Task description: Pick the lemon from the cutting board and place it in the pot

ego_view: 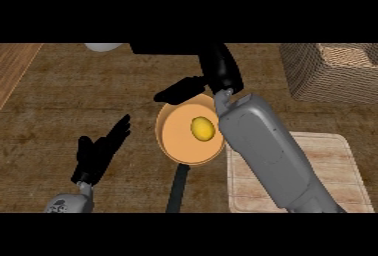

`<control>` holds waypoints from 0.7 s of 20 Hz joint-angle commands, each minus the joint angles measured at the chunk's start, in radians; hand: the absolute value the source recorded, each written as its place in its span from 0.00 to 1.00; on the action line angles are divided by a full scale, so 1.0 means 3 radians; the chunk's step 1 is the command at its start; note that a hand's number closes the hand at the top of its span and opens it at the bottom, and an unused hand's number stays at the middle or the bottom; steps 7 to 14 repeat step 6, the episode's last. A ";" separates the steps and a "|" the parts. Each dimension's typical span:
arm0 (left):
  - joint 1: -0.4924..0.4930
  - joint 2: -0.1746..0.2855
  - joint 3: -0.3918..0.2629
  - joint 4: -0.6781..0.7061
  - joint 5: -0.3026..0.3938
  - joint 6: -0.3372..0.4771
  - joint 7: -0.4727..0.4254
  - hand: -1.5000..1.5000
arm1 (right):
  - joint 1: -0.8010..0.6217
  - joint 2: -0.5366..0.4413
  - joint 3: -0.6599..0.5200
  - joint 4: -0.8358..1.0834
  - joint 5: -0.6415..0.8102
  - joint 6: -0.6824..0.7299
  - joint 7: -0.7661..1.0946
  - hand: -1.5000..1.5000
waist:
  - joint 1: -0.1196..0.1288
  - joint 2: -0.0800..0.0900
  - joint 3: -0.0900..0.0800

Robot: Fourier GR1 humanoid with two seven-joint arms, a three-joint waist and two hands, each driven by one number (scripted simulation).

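Note:
The yellow lemon (203,128) lies inside the orange pot (177,145), whose black handle points toward the view's lower edge. My right hand (220,70) hovers just beyond the pot's far rim, open, with its thumb spread out to the left and nothing in it. Its grey forearm slants over the pot's right side and hides that edge. The pale wooden cutting board (328,167) lies at the lower right, partly under the forearm, with nothing visible on it. My left hand (100,150) rests open at the lower left, fingers up, apart from the pot.
A woven basket (332,70) stands at the back right. A white object (103,47) shows at the top edge, left of centre. The brown counter (66,100) stretches bare to the pot's left, and a lighter wood strip runs down the far left.

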 commanded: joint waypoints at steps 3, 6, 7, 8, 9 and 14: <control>-0.0125 0.0002 0.0057 0.0037 0.0014 -0.0005 0.0024 0.50 | 0.0095 -0.0176 -0.0574 -0.0111 -0.0328 -0.0139 -0.0369 0.00 | -0.0054 -0.0003 0.0000; -0.0071 0.0059 0.0084 -0.0138 0.0050 -0.0024 0.0221 0.50 | 0.0318 -0.0312 -0.0782 -0.0290 -0.0572 0.0002 -0.0579 0.00 | -0.0052 -0.0008 0.0000; -0.0071 0.0059 0.0084 -0.0138 0.0050 -0.0024 0.0221 0.50 | 0.0318 -0.0312 -0.0782 -0.0290 -0.0572 0.0002 -0.0579 0.00 | -0.0052 -0.0008 0.0000; -0.0071 0.0059 0.0084 -0.0138 0.0050 -0.0024 0.0221 0.50 | 0.0318 -0.0312 -0.0782 -0.0290 -0.0572 0.0002 -0.0579 0.00 | -0.0052 -0.0008 0.0000; -0.0071 0.0059 0.0084 -0.0138 0.0050 -0.0024 0.0221 0.50 | 0.0318 -0.0312 -0.0782 -0.0290 -0.0572 0.0002 -0.0579 0.00 | -0.0052 -0.0008 0.0000; -0.0071 0.0059 0.0084 -0.0138 0.0050 -0.0024 0.0221 0.50 | 0.0318 -0.0312 -0.0782 -0.0290 -0.0572 0.0002 -0.0579 0.00 | -0.0052 -0.0008 0.0000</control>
